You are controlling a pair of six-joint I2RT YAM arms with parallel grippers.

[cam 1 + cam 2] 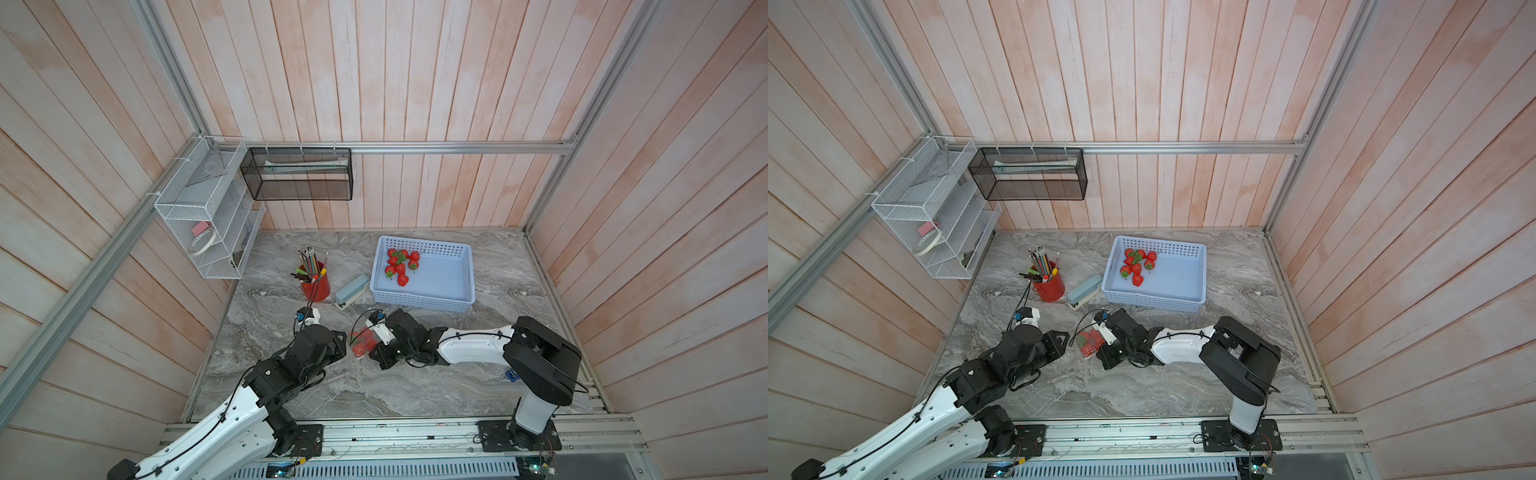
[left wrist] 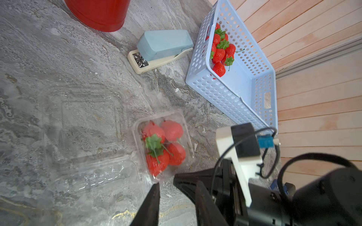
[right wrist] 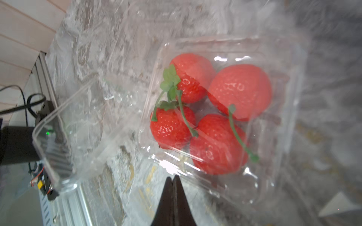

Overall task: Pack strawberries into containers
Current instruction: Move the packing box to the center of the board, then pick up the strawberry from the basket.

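While right fingers sit pinched shut at rim of lidded clear box, four strawberries inside, left fingers slightly parted, empty, near its corner. Risk: light box skids on bench, lid pops, fruit spills. Others lie in blue basket.

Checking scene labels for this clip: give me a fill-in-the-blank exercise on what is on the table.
The clear container holds ___ strawberries.
The loose strawberries lie in a light-blue ___.
The pencil cup is coloured ___.
The right gripper has its jaws ___.
Missing: four; basket; red; shut.
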